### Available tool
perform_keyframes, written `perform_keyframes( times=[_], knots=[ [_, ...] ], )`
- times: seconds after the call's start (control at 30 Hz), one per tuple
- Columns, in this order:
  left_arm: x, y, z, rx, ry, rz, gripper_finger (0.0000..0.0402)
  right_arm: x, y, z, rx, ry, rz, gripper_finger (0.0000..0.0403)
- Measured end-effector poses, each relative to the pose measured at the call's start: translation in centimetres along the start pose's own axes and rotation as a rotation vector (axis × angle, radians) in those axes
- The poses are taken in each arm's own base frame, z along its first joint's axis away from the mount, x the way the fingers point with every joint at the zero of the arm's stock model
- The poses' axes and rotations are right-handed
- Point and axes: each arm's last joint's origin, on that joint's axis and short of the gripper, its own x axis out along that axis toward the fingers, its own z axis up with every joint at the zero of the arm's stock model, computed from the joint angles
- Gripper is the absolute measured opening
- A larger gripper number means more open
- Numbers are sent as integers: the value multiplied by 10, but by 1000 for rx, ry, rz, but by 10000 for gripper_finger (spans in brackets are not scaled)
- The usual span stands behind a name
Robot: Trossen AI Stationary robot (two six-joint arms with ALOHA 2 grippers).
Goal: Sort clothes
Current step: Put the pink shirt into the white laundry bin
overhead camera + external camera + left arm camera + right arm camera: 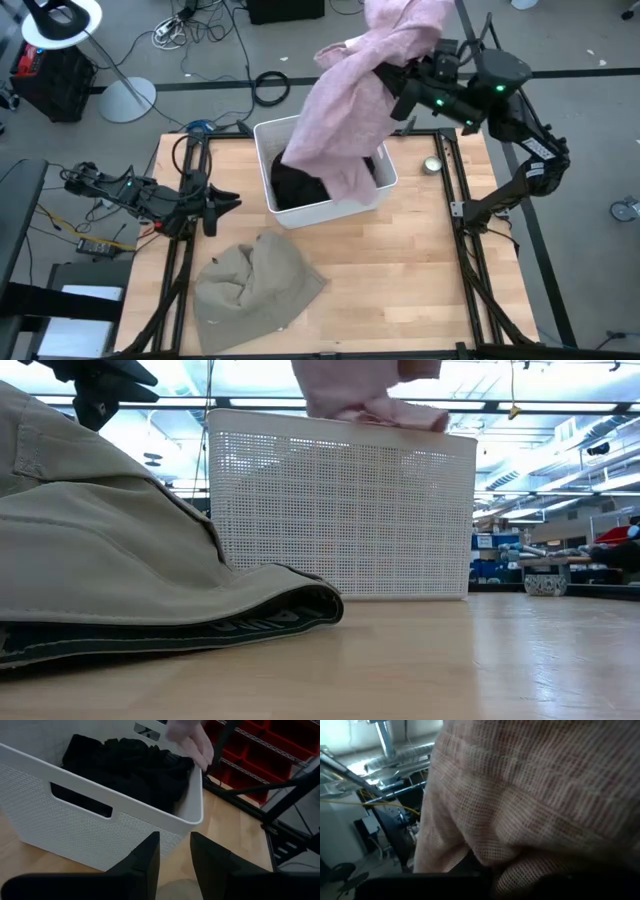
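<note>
Right gripper [395, 75] is pinched shut on the pink garment [365, 95], holding it up over the white bin [385, 185]; the fingers themselves are buried in fabric. In the high view the gripper sits at about 1 o'clock from the bin, and the cloth hangs from it toward 7 o'clock, draping across the bin's opening. Lower hem looks to reach inside the rim.

Left gripper [225, 203] waits raised at the bin's 9 o'clock, fingers [145, 860] parted with a narrow gap, nothing between them.

Bin contents: black clothing [135, 767] bunched on the floor of the bin, filling much of it. Cannot tell from the folds whether it is one piece or two. High view only shows a dark patch [300, 185] under the pink cloth; left wrist view shows the black pile clearly, plus a corner of the pink fabric [192, 742] dangling above the far rim.

Beige garment [255, 285] lies crumpled on the table [420, 280] at 7 o'clock from the bin, apart from it. Low view adds what the overhead misses: a dark waistband edge [240, 625] with lettering along the beige piece, and pink fabric [365, 395] showing just above the bin's top edge [340, 422]. Right wrist view is filled almost wholly by the pink weave [535, 795].
</note>
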Motion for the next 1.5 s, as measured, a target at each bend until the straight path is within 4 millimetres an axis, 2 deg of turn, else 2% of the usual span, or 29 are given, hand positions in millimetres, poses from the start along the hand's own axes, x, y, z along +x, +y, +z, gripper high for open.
perform_keyframes(
  times=[0.13, 0.33, 0.63, 0.93, 1.13, 1.3, 1.43, 1.5],
  knots=[
    [0, 1, 0, -1, -12, 17, 113, 18, -7, -16, -35, 85, -23, 25],
    [0, 1, 1, 1, -27, 38, 113, 53, -19, -65, -91, 332, -107, 25],
    [0, 2, 0, 6, -24, 48, 113, 107, -52, -170, -105, 799, -324, 25],
    [0, 2, 0, 9, -21, 51, 113, 151, -91, -286, 26, 1231, -338, 25],
    [0, 2, 0, 9, -21, 51, 113, 170, -129, -341, 148, 1390, -326, 25],
    [0, 2, -1, 11, -19, 53, 113, 177, -150, -357, 219, 1434, -321, 44],
    [0, 3, -1, 17, -12, 58, 113, 178, -152, -351, 226, 1406, -306, 62],
    [0, 3, -1, 17, -12, 58, 113, 178, -149, -340, 214, 1365, -279, 73]
  ],
)
